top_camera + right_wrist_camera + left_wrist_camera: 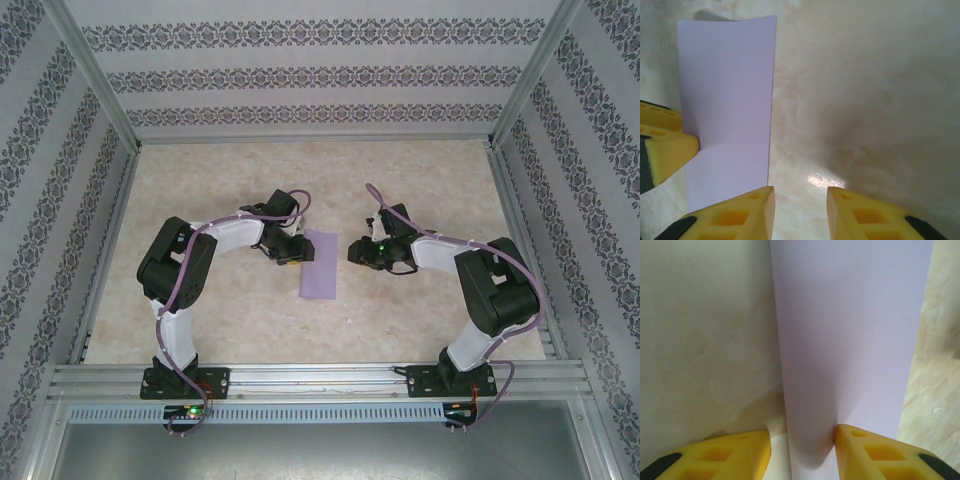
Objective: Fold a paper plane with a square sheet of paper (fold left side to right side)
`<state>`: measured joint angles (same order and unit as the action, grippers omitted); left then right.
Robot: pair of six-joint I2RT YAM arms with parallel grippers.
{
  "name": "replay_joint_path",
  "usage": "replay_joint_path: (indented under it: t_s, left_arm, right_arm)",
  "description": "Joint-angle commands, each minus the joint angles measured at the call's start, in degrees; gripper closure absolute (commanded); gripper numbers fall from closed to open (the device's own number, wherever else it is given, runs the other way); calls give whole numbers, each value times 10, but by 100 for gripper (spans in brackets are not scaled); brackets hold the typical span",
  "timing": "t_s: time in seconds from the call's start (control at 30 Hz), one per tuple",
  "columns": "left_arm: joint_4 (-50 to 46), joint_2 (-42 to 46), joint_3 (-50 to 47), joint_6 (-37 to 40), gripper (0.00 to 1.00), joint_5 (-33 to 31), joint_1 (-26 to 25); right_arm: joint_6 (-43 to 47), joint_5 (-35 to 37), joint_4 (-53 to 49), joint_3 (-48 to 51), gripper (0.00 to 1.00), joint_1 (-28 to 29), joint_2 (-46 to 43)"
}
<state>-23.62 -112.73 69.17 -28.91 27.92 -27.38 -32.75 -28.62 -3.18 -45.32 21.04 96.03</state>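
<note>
The lavender sheet of paper (320, 263) lies folded into a tall narrow rectangle at the table's middle. My left gripper (292, 254) is low at its left edge, jaws apart. In the left wrist view the paper (850, 330) bulges up in a rounded fold between the yellow fingers (875, 455) and touches the right one, but is not pinched. My right gripper (355, 250) stands open just right of the paper, over bare table (865, 100). The right wrist view has the paper (727, 110) at left, with the left arm's yellow finger (670, 150) against its edge.
The marbled beige tabletop (220, 190) is ringed by patterned walls and aluminium frame posts (100, 90). A metal rail (320, 378) runs along the near edge by the arm bases.
</note>
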Motion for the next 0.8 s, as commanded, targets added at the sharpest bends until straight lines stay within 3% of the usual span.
replay_joint_path:
  t_s: [0.0,0.4,0.77]
  left_arm:
    - [50,-96,-38,7,57,-74,-15]
    - [49,-97,-40,8,57,-77,-15]
    - [58,-83,-45,4,57,-72,-15]
  right_arm:
    - [0,-31,18,-17,72,14,15]
    - [-48,-62,89,-45,95,60,79]
    - [-41,-36,51,-49,100,65,120]
